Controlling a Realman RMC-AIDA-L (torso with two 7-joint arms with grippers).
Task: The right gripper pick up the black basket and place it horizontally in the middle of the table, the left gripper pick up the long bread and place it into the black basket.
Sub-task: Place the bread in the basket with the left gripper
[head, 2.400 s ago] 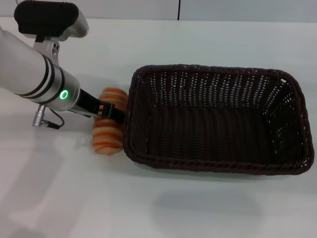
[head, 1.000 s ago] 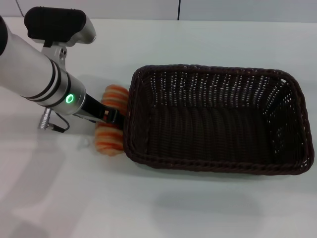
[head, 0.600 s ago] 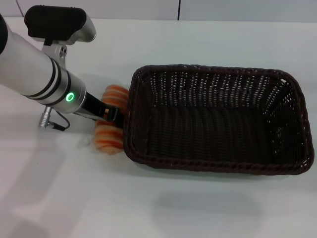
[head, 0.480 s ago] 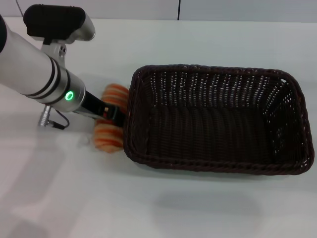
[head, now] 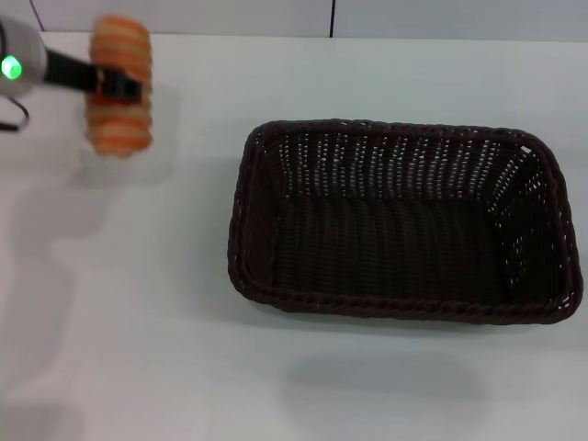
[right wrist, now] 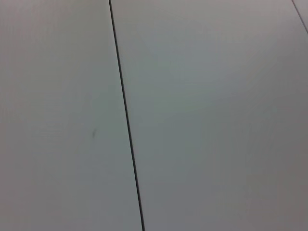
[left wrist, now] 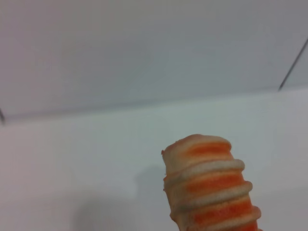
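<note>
The black basket (head: 400, 225) lies lengthwise across the white table (head: 184, 349), right of the middle, and holds nothing. My left gripper (head: 115, 84) is up at the far left, shut on the long bread (head: 119, 119), which it holds lifted above the table, well left of the basket. The bread is tan with orange stripes; one end of it fills the lower part of the left wrist view (left wrist: 209, 190). My right gripper is out of view; its wrist view shows only a grey panelled wall.
A grey wall with a dark seam (head: 332, 18) runs behind the table's far edge. The bread's shadow (head: 138, 161) falls on the tabletop beneath it.
My left gripper has lifted the long bread from beside the basket's left end and carried it up, left and toward the far side. The basket has not moved.
</note>
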